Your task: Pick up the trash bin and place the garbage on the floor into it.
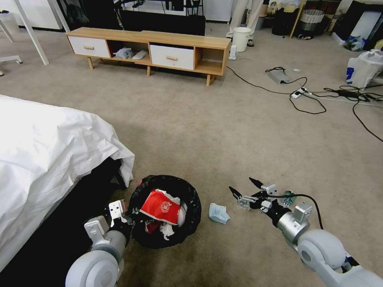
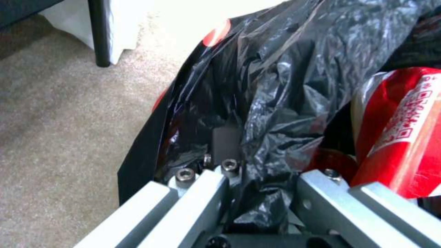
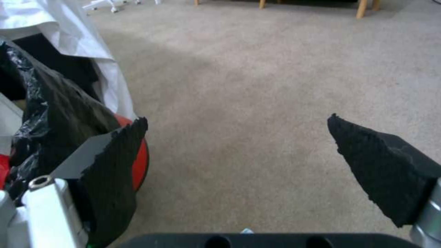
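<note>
Left gripper [image 1: 128, 217] is clamped on the bag-lined rim of the trash bin [image 1: 187, 191]; the left wrist view shows its fingers [image 2: 226, 141] pinching the black plastic. The bin sits beside the bed [image 1: 48, 139], holding a red wrapper [image 1: 161, 207]. Right gripper [image 1: 242, 187] hovers wide open and empty above the floor [image 1: 223, 131], near a bluish tissue [image 1: 218, 213].

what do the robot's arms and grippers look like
Both arms are glossy light grey with rounded joint housings and silver cylindrical wrists carrying small boxy silver modules. The left gripper has bare aluminium bars with hex bolts and a white block on top. The right gripper has a silver metal frame, two black wedge-shaped fingers with rough textured faces, and a black cable looping back along the wrist.
</note>
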